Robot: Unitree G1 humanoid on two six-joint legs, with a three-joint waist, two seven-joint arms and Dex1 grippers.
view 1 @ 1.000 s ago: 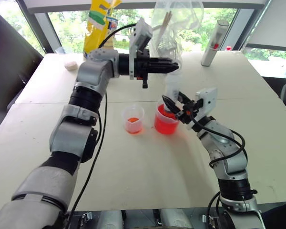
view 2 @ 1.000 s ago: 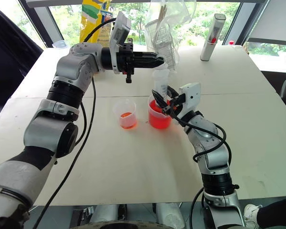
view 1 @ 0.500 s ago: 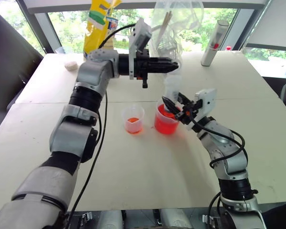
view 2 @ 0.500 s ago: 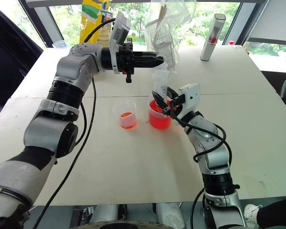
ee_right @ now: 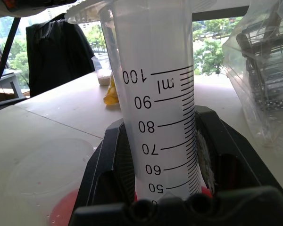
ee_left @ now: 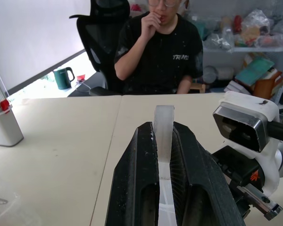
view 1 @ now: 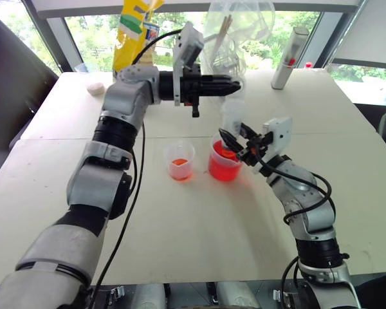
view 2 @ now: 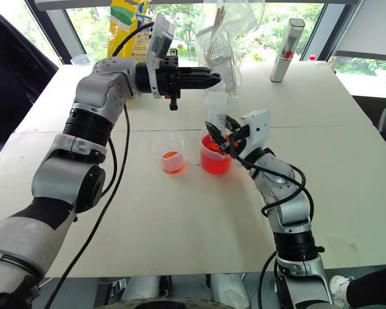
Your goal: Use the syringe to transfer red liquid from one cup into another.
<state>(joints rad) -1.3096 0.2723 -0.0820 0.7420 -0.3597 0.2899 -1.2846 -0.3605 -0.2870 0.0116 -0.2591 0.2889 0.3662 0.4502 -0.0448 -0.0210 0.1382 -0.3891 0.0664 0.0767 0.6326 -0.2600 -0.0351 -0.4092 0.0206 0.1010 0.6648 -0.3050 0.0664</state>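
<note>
Far left on the pale table point(view 1: 64, 212): a small white lump point(view 1: 95, 89), with a yellow bag point(view 1: 134, 29) standing behind it at the far edge. Left gripper point(view 1: 235, 87) held level above the table, pointing right, fingers point(ee_left: 137, 188) pressed together on the plunger handle of the syringe point(view 1: 231, 119); the clear handle strip wedged between them in the left wrist view. Below and nearer, the smaller clear cup point(view 1: 180, 161), a shallow pool of red liquid point(view 1: 179, 161) at its bottom. Just right of it and apart, the larger spouted beaker point(view 1: 224, 161), roughly half full of the same red liquid. Syringe upright with its lower end inside the beaker, its barrel empty down to the lowest visible marking in the right wrist view. Right gripper point(view 1: 235, 143) at the beaker's rim, pinching the barrel low down. Crumpled clear plastic bag point(view 1: 235, 32) behind the syringe. Far right: a white cylinder point(view 1: 289, 58) with a red dot. Across the table in the left wrist view, a seated person point(ee_left: 158, 52) in a black shirt.
</note>
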